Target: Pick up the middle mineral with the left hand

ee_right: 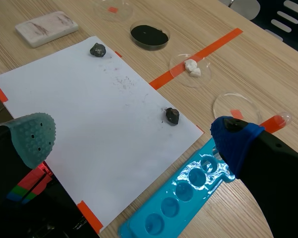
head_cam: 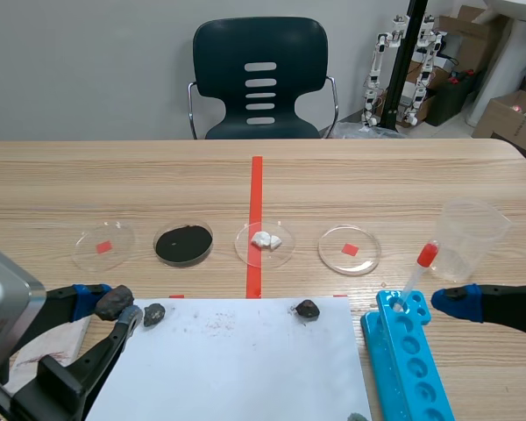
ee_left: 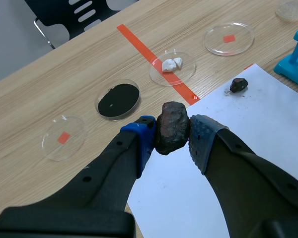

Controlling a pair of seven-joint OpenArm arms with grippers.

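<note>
1 brown mineral (ee_left: 172,127) pinched in left pincer (ee_left: 172,134), nr white paper (ee_left: 248,129).

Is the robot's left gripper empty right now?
No, the left gripper is shut on a dark reddish-brown rock, pinched between its tips.

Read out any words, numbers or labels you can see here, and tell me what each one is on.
None can be read.
The cardboard boxes behind the table: a coloured print, too small to read.
The red squares in the clear dishes: blank.
The white sheet and the blue rack: no writing seen.
</note>
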